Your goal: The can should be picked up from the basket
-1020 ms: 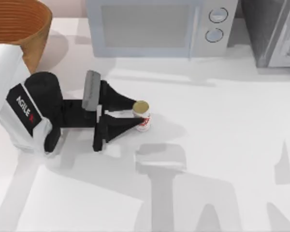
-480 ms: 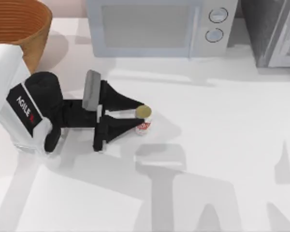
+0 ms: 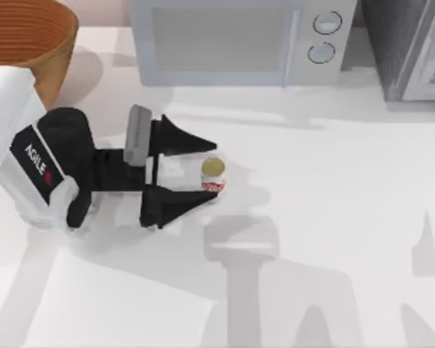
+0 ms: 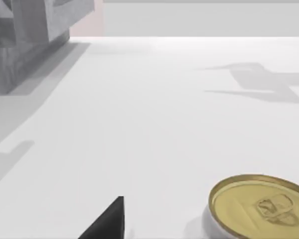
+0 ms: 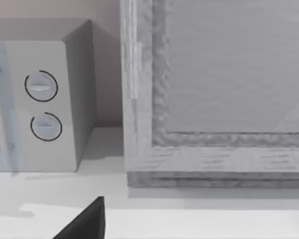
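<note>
- Your left gripper (image 3: 212,172) is spread wide, both fingers clear of the can (image 3: 212,176).
- The can stands upright on the white table (image 3: 333,217) between those fingers, its gold top (image 4: 259,206) facing up.
- The basket (image 3: 29,40) sits at the table's far left corner, well apart from the can.
- The microwave (image 3: 239,40) stands behind.
- Your right gripper's state: you cannot tell.

A dull gold metal top is shown on the can (image 3: 212,176); the basket (image 3: 36,43), upper left, is woven and ribbed; the bench (image 3: 333,217) is matt white.
</note>
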Robot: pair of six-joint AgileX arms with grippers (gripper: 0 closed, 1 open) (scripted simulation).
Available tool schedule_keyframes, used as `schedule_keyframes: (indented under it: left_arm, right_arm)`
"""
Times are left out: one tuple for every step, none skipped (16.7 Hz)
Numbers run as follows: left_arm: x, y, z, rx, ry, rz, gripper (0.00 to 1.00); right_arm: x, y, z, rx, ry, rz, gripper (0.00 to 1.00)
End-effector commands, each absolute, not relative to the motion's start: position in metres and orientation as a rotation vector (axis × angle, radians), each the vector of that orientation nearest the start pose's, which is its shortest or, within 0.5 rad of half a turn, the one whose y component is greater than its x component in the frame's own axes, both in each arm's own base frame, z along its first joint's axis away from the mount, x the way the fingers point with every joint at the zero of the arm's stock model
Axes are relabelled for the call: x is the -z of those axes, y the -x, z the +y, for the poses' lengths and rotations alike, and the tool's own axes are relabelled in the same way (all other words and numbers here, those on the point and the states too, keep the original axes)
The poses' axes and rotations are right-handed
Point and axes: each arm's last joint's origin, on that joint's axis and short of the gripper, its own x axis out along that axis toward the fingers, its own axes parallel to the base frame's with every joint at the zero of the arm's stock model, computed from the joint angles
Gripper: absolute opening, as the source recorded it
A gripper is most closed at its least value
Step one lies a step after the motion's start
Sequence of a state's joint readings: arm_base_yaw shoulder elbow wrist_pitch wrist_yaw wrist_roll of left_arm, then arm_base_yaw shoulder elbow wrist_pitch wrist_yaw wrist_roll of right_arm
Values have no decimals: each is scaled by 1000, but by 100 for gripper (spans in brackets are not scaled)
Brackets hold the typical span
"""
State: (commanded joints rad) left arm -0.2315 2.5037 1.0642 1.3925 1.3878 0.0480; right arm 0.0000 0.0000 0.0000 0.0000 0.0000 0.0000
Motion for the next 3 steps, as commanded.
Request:
schedule_keyframes:
  left_arm:
    - [-18, -386, -118, 1591, 0, 0, 100]
    - [-18, -386, -118, 1591, 0, 0, 100]
    - [-18, -386, -118, 1591, 0, 0, 100]
  right_arm:
    - [-160, -106, -1, 0, 0, 0, 100]
    - [-160, -106, -1, 0, 0, 0, 100]
    - [-160, -106, -1, 0, 0, 0, 100]
